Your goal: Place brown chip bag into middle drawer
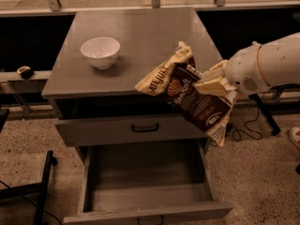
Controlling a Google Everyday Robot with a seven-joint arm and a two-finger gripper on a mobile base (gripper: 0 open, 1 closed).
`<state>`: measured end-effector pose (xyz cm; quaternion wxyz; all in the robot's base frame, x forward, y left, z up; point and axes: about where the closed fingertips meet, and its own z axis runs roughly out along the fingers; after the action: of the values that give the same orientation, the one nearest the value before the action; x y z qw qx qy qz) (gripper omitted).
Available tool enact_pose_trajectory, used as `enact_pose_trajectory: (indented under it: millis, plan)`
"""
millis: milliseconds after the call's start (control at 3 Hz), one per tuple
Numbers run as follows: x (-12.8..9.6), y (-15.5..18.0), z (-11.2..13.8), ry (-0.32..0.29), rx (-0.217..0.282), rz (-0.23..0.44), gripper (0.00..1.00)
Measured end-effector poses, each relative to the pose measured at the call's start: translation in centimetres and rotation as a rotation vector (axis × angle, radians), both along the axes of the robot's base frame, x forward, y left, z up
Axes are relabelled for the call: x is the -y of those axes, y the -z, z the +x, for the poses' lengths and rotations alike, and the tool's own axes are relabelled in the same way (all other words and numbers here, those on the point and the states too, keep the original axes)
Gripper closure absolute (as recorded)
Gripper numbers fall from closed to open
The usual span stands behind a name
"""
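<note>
At the right front corner of the grey cabinet, the cream-coloured two-finger claw (213, 86) on the white robot arm (269, 64) is closed on the crinkly dark-brown chip bag (199, 109) with cream-yellow edges and white lettering. The bag is held in the air, tilted, with its upper end over the corner of the flat grey cabinet surface (140, 32) and its lower end hanging beyond the cabinet's right side. It is above and to the right of the middle drawer (145, 172), a wide grey tray with low side walls, which is pulled fully out and holds nothing.

Obstructions and surroundings:
- The upper grey drawer (103, 132) with the black bar handle (145, 127) is slightly pulled out, and lies between the surface and the open tray.
- A white round bowl (100, 52) stands on the surface to the left, well apart from the bag.
- Black cables (243, 128) lie on the speckled floor (262, 182) to the right of the cabinet.
- A black stand (42, 186) is on the floor to the left of the open tray.
</note>
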<state>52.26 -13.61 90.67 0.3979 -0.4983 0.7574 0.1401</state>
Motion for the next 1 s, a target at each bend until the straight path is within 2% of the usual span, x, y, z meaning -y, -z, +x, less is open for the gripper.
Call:
enact_pose_trajectory:
  millis: [333,667,1000]
  plan:
    - [-0.3,0.5,0.1,-0.013,-0.014,0.018,1.0]
    - [-1.0,3.4,-1.2,-0.051,0.04,-0.014,1.0]
    - [-1.5,11.0,-4.5,-0.154,0.064,-0.088,1.0]
